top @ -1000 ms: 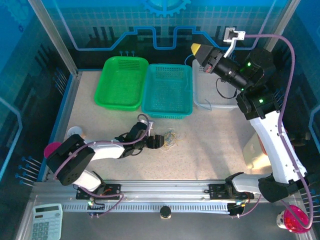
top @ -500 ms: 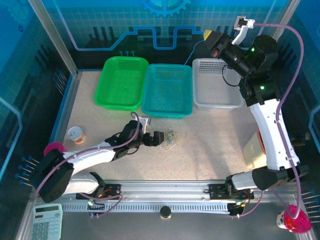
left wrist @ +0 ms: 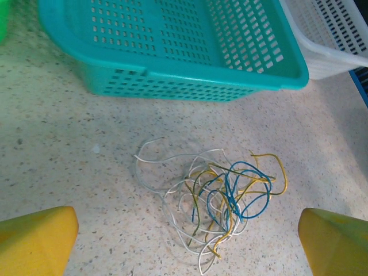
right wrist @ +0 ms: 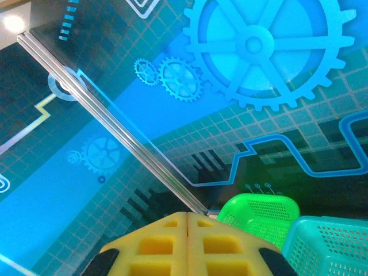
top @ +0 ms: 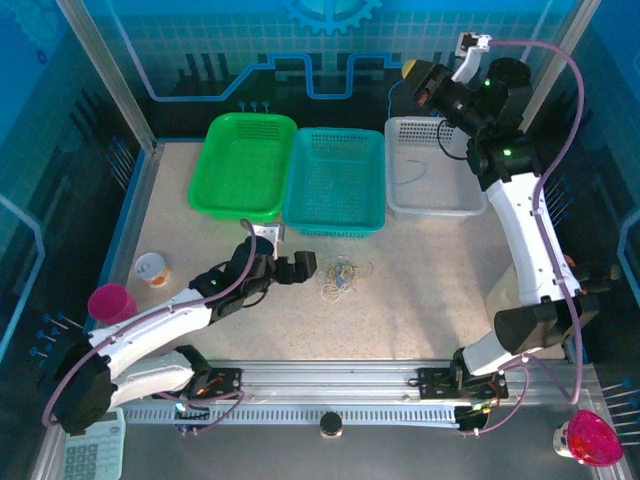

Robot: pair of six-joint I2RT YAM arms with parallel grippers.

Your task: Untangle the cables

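A loose tangle of thin white, yellow and blue cables (top: 343, 278) lies on the speckled table in front of the teal basket (top: 335, 180). In the left wrist view the cables (left wrist: 214, 198) sit between and just ahead of my two yellow fingertips (left wrist: 34, 238). My left gripper (top: 310, 266) (left wrist: 187, 253) is open and empty, just left of the tangle. My right gripper (top: 412, 74) (right wrist: 188, 221) is raised high at the back, its yellow pads pressed together. A thin dark blue cable (top: 392, 105) hangs from it down over the white basket (top: 435, 208).
A green basket (top: 243, 165) stands left of the teal one. A paper cup (top: 150, 268) and a pink cup (top: 110, 300) sit at the table's left edge. A calculator (top: 90, 455) lies beyond the front rail.
My left gripper has drawn back a little from the tangle and turned. My right arm has come down a little and pulled toward the back wall, carrying the blue cable.
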